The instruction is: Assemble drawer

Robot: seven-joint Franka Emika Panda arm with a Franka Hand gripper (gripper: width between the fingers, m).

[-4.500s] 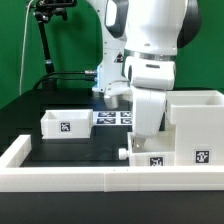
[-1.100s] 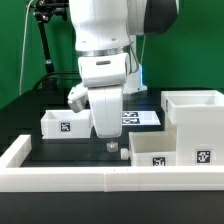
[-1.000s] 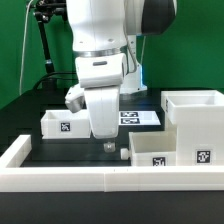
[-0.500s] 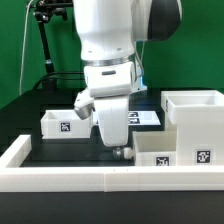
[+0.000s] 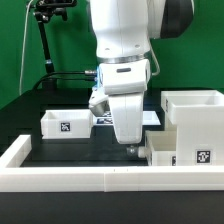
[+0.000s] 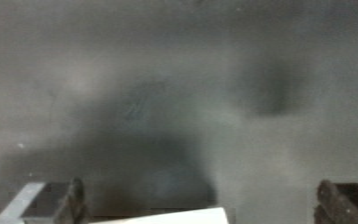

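Observation:
The large white drawer case stands at the exterior view's right, with a tag low on its front. A small white tray with a tag sticks out of the left side of the case's lower part, as its drawer. A second small tagged tray sits at the left. My gripper points down, low over the table, at the drawer's left end. In the wrist view my gripper is open, its fingers wide apart. A white corner of a drawer part shows between them, over blurred black table.
The marker board lies at the back, mostly hidden behind the arm. A low white rim edges the table at the front and left. A black stand rises at the back left.
The arm has shifted slightly to the exterior view's left, to the drawer's left end. The drawer has shifted right, into the case. The left tray has not moved.

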